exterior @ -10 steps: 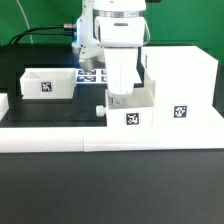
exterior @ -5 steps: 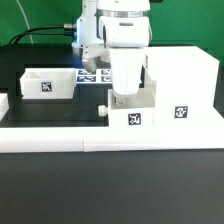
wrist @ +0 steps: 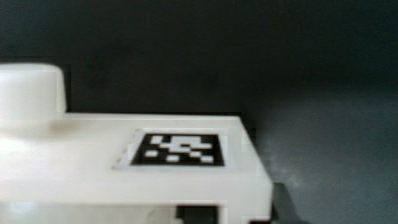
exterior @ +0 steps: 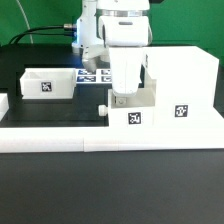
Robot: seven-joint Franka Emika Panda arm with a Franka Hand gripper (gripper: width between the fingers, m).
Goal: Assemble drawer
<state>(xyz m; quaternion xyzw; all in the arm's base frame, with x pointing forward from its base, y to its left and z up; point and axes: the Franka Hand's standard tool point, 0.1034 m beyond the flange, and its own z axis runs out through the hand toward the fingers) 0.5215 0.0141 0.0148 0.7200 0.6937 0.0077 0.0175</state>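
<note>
The fingers (exterior: 121, 96) dip into the small tray (exterior: 133, 112) on the counter (exterior: 60, 108); whether they pinch its wall I cannot tell. In the exterior view the tray sits against the tall shell (exterior: 185, 85) at its 3 o'clock, its knob (exterior: 101, 111) pointing to 9 o'clock.

We find no words, numbers or brand names to read. The only signs are black-and-white square tags (wrist: 178, 150): on the small white open-top plastic tray (exterior: 30, 80), the second white tray (exterior: 145, 108) and the tall white hollow plastic shell (exterior: 190, 75), and several on the marker board (exterior: 88, 74).
</note>
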